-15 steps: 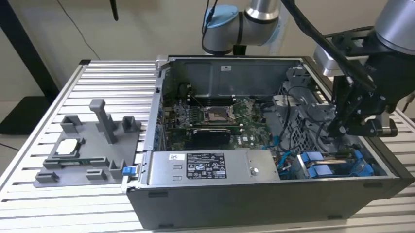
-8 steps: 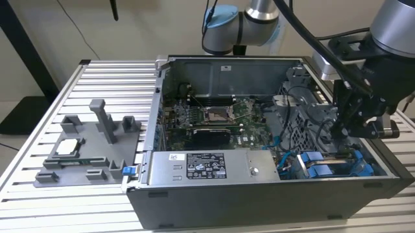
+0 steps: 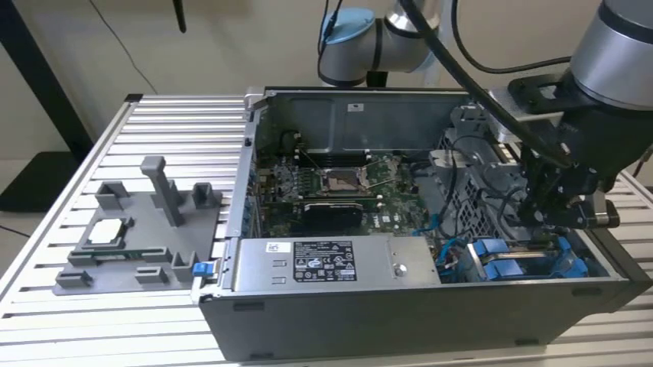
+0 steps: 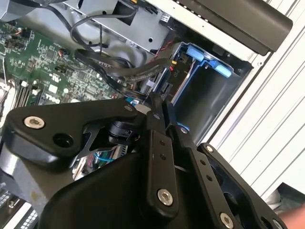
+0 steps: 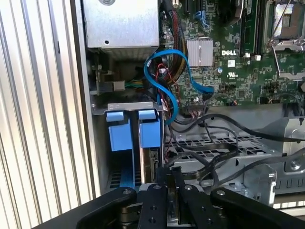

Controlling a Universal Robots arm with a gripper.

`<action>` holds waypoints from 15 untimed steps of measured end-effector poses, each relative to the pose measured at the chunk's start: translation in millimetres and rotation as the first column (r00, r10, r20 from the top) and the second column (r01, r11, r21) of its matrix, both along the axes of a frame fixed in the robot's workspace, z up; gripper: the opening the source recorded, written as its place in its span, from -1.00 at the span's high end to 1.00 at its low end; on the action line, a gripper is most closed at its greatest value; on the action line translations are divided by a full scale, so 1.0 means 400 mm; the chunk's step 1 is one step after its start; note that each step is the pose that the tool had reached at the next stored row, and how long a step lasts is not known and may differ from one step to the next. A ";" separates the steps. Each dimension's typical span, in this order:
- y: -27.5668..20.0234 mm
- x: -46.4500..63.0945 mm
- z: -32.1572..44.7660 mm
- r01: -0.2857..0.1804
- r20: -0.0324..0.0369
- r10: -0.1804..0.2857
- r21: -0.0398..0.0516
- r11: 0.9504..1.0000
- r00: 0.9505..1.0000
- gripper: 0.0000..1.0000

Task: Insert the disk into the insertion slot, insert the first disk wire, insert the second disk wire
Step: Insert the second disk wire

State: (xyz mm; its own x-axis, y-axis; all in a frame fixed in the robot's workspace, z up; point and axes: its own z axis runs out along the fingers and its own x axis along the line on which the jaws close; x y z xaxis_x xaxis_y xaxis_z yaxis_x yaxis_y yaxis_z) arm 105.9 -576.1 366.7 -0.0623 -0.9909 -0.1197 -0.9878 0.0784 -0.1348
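In the open computer case (image 3: pixel 337 306), the disk with its bright blue carrier (image 5: pixel 150 130) (image 3: pixel 502 264) stands inside the insertion slot (image 5: pixel 101 143), a dark grey bay at the case's corner on the exterior view's right. My gripper (image 3: pixel 543 218) (image 4: pixel 157 102) (image 5: pixel 172 172) reaches down into that corner, just beside the blue carrier. Its fingers are pressed together; whether anything is pinched between them is hidden. A blue wire (image 5: pixel 157 55) loops from the bay toward the motherboard, and black wires (image 4: pixel 119 67) run right past the fingertips.
A grey power supply box (image 3: pixel 326 264) with a white sticker lies along the case's near side. The motherboard (image 3: pixel 326 183) fills the case floor. A silver perforated cage (image 5: pixel 214 143) sits beside the bay. A grey parts fixture (image 3: pixel 143 237) rests on the slatted table (image 3: pixel 61 306).
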 end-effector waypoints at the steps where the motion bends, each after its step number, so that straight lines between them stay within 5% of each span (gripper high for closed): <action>1: 0.000 0.000 -0.004 0.000 0.002 0.000 0.000 1.000 1.000 1.00; 15: -0.007 0.000 -0.028 -0.001 0.008 0.001 -0.006 1.000 1.000 1.00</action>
